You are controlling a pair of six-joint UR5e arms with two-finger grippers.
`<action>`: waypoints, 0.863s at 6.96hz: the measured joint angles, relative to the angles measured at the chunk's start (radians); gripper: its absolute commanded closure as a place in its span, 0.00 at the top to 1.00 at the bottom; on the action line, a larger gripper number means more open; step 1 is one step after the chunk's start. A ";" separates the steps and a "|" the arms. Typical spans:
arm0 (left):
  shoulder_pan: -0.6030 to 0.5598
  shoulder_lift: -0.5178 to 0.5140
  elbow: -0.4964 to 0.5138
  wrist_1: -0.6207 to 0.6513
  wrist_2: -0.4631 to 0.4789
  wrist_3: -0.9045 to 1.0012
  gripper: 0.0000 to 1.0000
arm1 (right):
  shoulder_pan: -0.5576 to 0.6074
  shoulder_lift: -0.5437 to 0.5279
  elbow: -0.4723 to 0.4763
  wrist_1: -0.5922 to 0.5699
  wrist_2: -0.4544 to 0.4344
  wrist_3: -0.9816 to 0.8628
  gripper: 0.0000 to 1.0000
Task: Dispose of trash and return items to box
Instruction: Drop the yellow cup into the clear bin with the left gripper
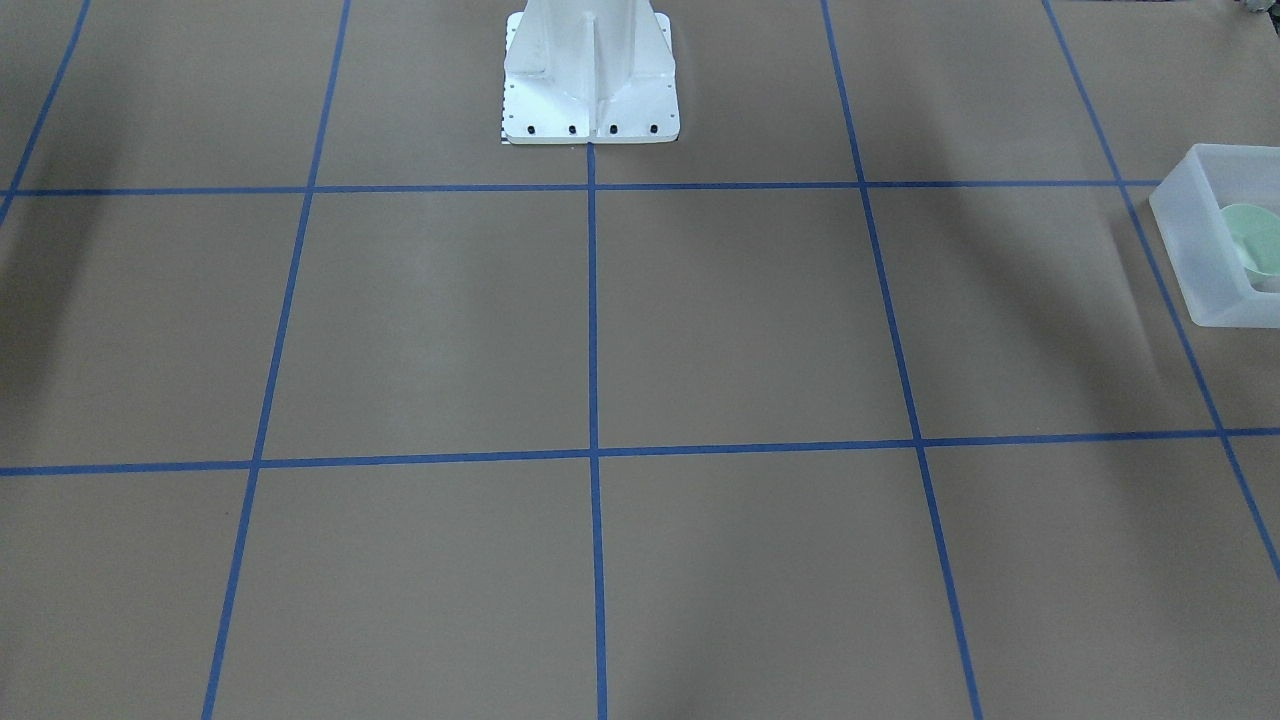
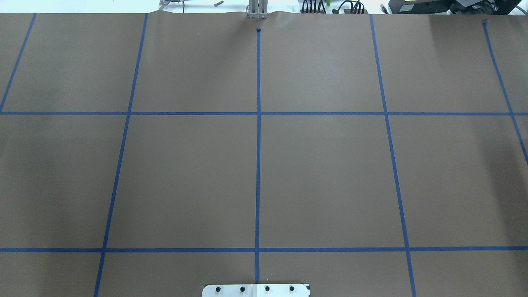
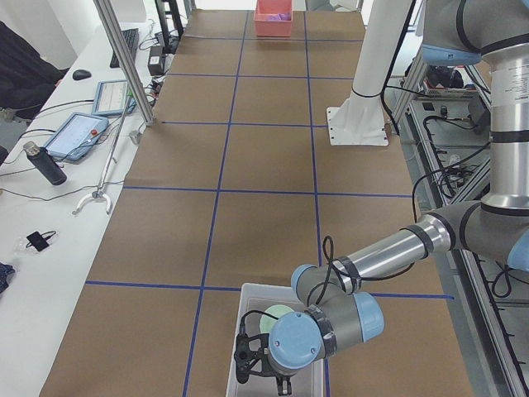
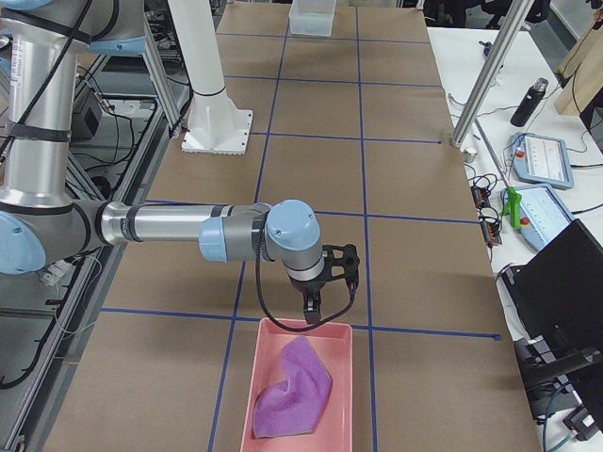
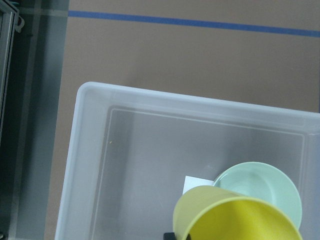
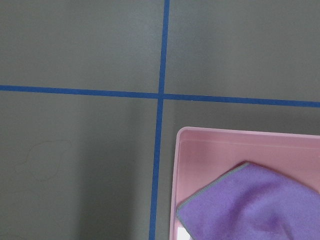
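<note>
Looking down from the left wrist onto a frosted, see-through white box with rounded corners, set on the brown table near a blue tape line. Holds a round, pale mint-green bowl on its floor toward one end, hollow side facing the camera, beside a small white label. Crossed in front by a bright yellow cup, glossy, with tapered sides, tilted, cut off by the bottom edge and looming larger than the bowl, so nearer the lens. Cannot tell whether touching the bowl or hanging clear of it. Only a dark sliver at the cup's lower edge. No telling from that about the jaws of the left gripper, whether clenched on the cup or released. From the table's end, found poised over the box, with the bowl's green rim peeking out beside the wrist. From the front camera, just the box's end and a slice of the bowl at the table's edge, well apart from the white robot base.

At the other end, hanging over the far rim of a pink tray with a crumpled purple cloth inside: the right gripper. Cannot tell from this side view whether released or clenched.
</note>
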 measured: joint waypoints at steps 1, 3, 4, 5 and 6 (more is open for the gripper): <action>0.001 -0.025 0.065 -0.046 0.007 -0.010 0.00 | 0.000 0.000 0.002 0.000 0.000 0.000 1.00; 0.013 -0.041 0.120 -0.120 0.010 -0.080 0.00 | -0.001 0.000 0.006 0.000 0.001 0.000 1.00; 0.032 -0.042 0.129 -0.134 0.009 -0.100 0.00 | -0.002 0.000 0.009 0.000 0.000 0.000 1.00; 0.063 -0.042 0.137 -0.141 0.006 -0.111 0.00 | -0.002 0.000 0.011 0.000 0.000 0.000 1.00; 0.091 -0.042 0.144 -0.144 0.003 -0.115 0.00 | -0.002 0.000 0.012 0.000 0.000 0.000 1.00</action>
